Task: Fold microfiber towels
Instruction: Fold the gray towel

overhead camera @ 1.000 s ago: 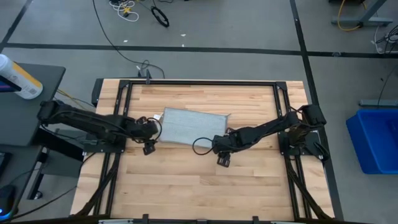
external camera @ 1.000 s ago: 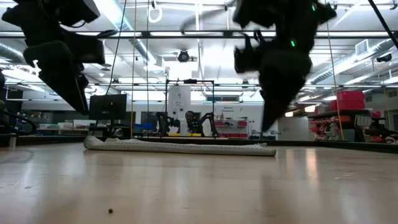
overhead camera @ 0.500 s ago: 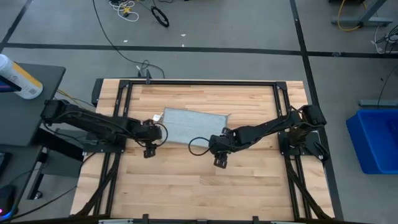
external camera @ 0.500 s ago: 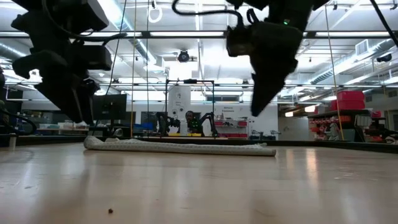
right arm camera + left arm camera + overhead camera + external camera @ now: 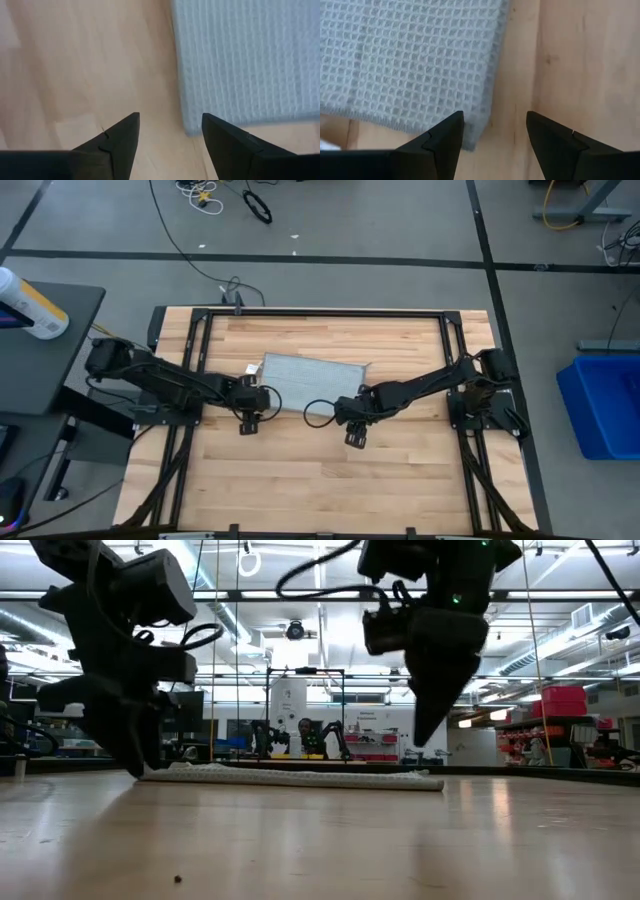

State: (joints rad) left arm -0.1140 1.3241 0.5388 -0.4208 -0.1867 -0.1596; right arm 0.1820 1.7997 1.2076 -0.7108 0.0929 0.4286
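The light grey-blue microfiber towel (image 5: 312, 383) lies flat on the wooden table as a folded rectangle; the low view shows it as a thin strip (image 5: 290, 777). My left gripper (image 5: 254, 410) stands open, low over the table at the towel's near left corner (image 5: 472, 140), fingers pointing steeply down (image 5: 495, 120). My right gripper (image 5: 352, 422) stands open, higher above the table, over the towel's near right corner (image 5: 187, 127), with bare wood and part of that corner between its fingertips (image 5: 170, 122). Neither gripper holds anything.
Black frame rails (image 5: 320, 313) run along the table's far edge and sides. A blue bin (image 5: 605, 405) stands off the table's right edge, and a side table with a bottle (image 5: 30, 305) off the left. Bare wood (image 5: 320, 480) lies toward the near edge.
My left gripper has come down toward the table beside the towel's near left corner, moving a little toward the towel and rolling about its own axis. The towel has kept still.
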